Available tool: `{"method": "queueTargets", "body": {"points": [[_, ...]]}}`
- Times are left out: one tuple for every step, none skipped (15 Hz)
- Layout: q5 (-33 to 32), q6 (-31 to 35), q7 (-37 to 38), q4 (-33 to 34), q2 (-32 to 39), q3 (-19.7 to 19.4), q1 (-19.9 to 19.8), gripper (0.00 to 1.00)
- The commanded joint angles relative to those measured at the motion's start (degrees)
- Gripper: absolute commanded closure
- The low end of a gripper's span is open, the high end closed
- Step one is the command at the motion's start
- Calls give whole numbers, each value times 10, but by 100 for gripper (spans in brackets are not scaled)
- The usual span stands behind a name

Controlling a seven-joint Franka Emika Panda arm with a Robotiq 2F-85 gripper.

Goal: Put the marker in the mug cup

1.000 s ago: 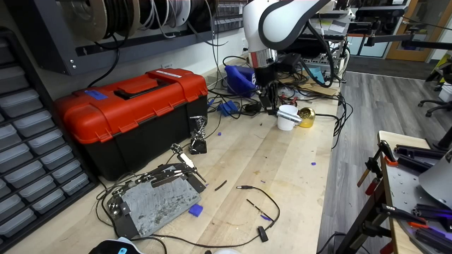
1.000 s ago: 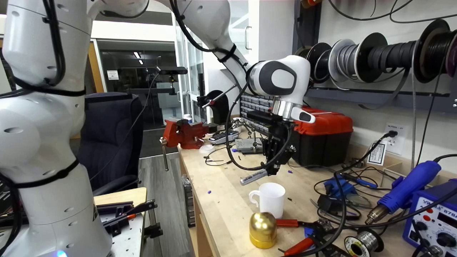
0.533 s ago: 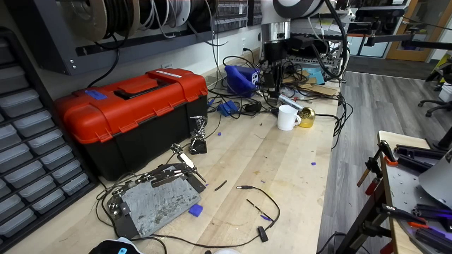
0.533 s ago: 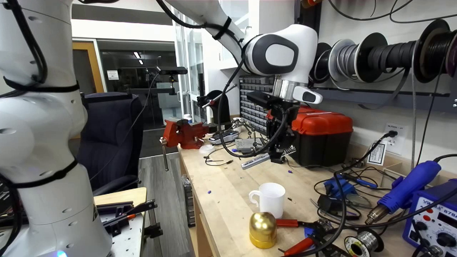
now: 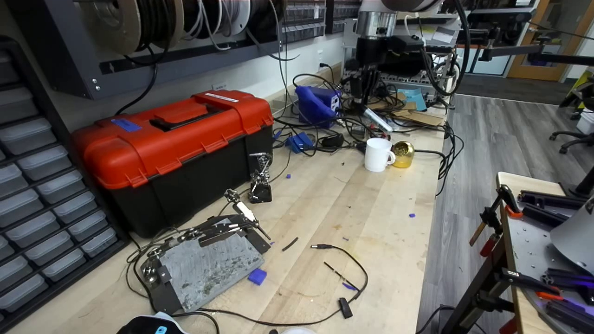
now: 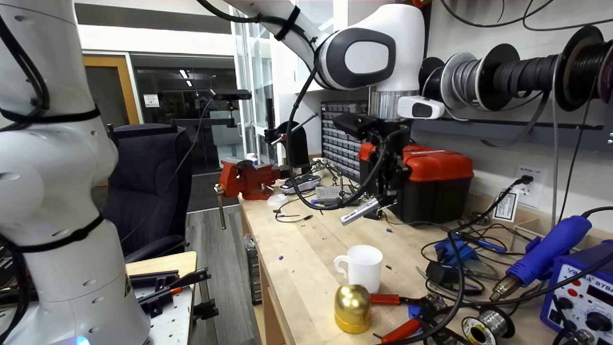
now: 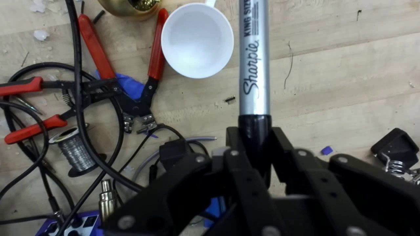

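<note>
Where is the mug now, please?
In the wrist view, the mug is near the top, left of the marker and right of a red handle; in an exterior view, it stands behind the gold pot.

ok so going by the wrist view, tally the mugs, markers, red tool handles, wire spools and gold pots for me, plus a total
White mug: 1
Silver marker: 1
Red tool handles: 4
Wire spool: 1
Gold pot, partly cut off by the frame: 1
Total: 8
</note>
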Motion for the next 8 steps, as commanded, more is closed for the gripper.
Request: {"method": "queueTargets", "body": {"points": [[-20,64,25,-56,-49,-5,-6,96],[-28,75,30,-59,-51,-7,-6,96],[-35,86,35,-62,-51,-9,-7,96],[-44,95,40,-62,-51,-10,-8,96],[-52,103,44,-64,-51,-12,-8,96],[-60,113,49,-64,-49,-13,-9,96],[-65,120,52,-65,-47,-14,-10,96],[-69,128,54,-65,-46,-15,-10,96]]}}
